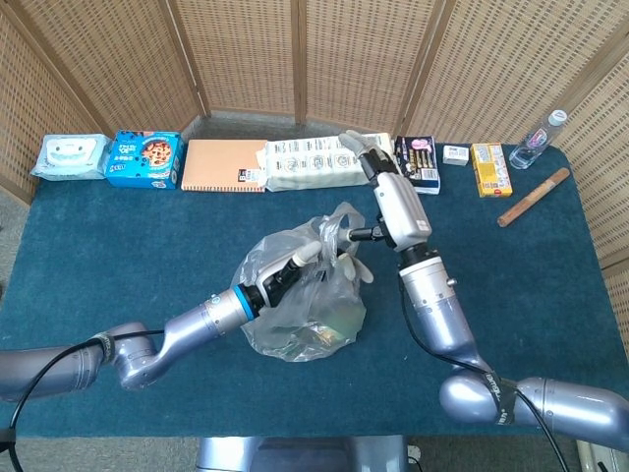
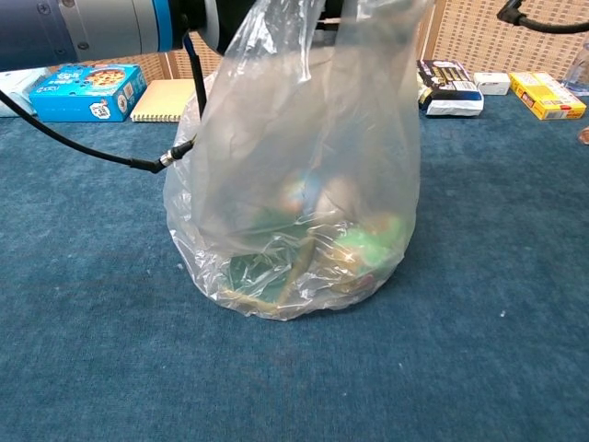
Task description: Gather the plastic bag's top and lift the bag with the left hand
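A clear plastic bag [image 1: 295,305] [image 2: 304,184] stands on the blue table with green and round pale items showing through it. Its bottom rests on the cloth in the chest view. My left hand [image 1: 313,260] reaches in from the lower left and grips the bunched top of the bag [image 1: 334,224]; plastic partly covers its fingers. In the chest view only the left forearm [image 2: 92,28] shows, and the hand is hidden behind the bag. My right hand [image 1: 366,152] is raised behind and to the right of the bag, fingers stretched out, holding nothing.
Along the far edge lie a wipes pack [image 1: 69,155], a blue cookie box [image 1: 144,159], an orange notebook [image 1: 224,165], a tissue pack [image 1: 305,163], a dark box [image 1: 421,165], a yellow box [image 1: 489,168] and a water bottle [image 1: 541,140]. A brown stick [image 1: 534,197] lies at the right.
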Robot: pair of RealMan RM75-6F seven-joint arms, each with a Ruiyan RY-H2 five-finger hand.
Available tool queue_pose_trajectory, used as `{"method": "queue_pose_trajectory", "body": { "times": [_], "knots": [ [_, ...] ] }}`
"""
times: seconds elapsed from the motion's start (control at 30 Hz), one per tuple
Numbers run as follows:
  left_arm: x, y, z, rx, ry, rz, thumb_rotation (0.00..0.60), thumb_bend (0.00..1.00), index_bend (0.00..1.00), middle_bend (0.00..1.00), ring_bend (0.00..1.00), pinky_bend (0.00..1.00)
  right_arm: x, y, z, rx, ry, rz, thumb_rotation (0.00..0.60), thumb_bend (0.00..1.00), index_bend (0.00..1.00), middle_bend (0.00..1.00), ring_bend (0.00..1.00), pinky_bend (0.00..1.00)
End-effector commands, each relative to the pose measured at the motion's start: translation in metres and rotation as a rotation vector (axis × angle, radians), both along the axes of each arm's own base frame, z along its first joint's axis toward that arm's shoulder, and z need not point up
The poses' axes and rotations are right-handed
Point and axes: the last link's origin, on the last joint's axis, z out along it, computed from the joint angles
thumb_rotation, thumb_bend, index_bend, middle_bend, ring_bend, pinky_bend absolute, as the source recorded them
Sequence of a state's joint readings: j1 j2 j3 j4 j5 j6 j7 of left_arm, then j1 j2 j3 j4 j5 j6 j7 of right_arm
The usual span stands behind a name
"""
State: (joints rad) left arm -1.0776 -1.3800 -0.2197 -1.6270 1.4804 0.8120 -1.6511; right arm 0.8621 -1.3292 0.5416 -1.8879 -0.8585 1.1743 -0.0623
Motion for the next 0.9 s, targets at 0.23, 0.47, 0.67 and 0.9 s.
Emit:
{"method": "queue_pose_trajectory", "body": {
  "times": [0.23, 0.47, 0.67, 0.9],
  "knots": [
    [-0.009, 0.008, 0.004, -0.001, -0.022, 0.075, 0.0, 0.24, 0.6, 0.54, 0.66, 0.55, -0.009, 0.001, 0.005, -0.002, 0.002, -0.006, 0.6, 0.02, 0.02, 0.07, 0.01, 0.05],
    [-0.016, 0.015, 0.008, 0.004, -0.043, 0.127, 0.0, 0.24, 0.6, 0.54, 0.66, 0.55, -0.019, 0.006, 0.011, 0.001, 0.001, -0.01, 0.599, 0.02, 0.02, 0.07, 0.01, 0.05],
    [-0.016, 0.019, 0.012, -0.008, -0.081, 0.158, 0.0, 0.24, 0.6, 0.54, 0.66, 0.55, -0.028, 0.012, 0.015, 0.009, 0.014, -0.002, 0.6, 0.02, 0.02, 0.07, 0.01, 0.05],
    [-0.02, 0.022, 0.014, -0.004, -0.089, 0.173, 0.0, 0.24, 0.6, 0.54, 0.66, 0.55, -0.036, 0.018, 0.025, -0.002, -0.005, 0.0, 0.6, 0.02, 0.02, 0.07, 0.01, 0.05]
  ]
}}
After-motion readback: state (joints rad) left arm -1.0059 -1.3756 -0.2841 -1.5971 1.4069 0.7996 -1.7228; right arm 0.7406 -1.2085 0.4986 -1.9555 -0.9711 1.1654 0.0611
